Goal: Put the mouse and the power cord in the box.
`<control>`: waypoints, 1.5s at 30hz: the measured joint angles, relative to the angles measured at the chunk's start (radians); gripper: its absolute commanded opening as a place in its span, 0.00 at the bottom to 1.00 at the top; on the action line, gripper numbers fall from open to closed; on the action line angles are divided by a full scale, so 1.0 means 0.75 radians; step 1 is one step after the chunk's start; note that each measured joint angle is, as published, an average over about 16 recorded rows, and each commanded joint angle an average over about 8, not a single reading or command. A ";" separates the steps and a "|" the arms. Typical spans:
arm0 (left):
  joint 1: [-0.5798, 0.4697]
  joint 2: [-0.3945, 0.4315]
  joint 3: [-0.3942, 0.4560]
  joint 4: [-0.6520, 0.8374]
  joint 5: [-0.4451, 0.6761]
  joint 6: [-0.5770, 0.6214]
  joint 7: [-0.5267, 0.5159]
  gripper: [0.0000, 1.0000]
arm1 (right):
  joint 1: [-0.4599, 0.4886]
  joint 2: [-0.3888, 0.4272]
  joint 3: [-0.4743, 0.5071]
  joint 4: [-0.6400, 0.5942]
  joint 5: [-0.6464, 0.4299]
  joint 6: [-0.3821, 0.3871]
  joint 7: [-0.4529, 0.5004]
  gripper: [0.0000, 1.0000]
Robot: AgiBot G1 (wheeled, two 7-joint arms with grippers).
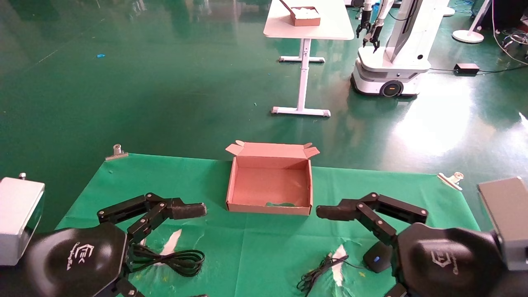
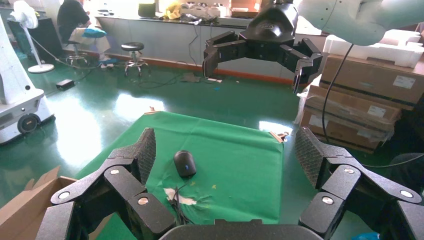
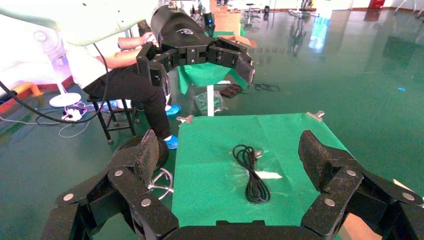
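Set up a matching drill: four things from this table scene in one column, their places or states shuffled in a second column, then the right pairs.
Things:
1. mouse
2. power cord
3. box
4. left gripper

Places or states:
A. open, holding nothing
B. empty, mid-table at the far edge
C. on the cloth under the right arm
D. looped on the cloth near the left arm

Pairs: 1-C, 2-D, 3-B, 4-A

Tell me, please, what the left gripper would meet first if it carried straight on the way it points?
Probably the right gripper, which faces it across the table. The left gripper, jaws open, points over the green cloth above the mouse; depth is unclear, so it might pass beneath.
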 measured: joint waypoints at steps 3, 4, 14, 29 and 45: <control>-0.002 -0.010 0.011 -0.008 0.040 -0.007 0.001 1.00 | 0.006 0.012 -0.015 0.013 -0.050 0.002 -0.004 1.00; -0.004 -0.014 0.018 -0.013 0.062 -0.011 0.000 1.00 | 0.012 0.016 -0.023 0.019 -0.076 0.002 -0.006 1.00; -0.119 -0.028 0.169 -0.068 0.549 -0.091 -0.057 1.00 | 0.143 0.029 -0.182 0.078 -0.549 0.006 -0.005 1.00; -0.332 0.082 0.385 -0.084 1.210 -0.154 -0.209 1.00 | 0.283 -0.048 -0.335 0.083 -0.976 0.034 0.070 1.00; -0.368 0.312 0.522 0.113 1.628 -0.327 -0.313 1.00 | 0.320 -0.037 -0.334 0.063 -0.985 0.019 0.106 1.00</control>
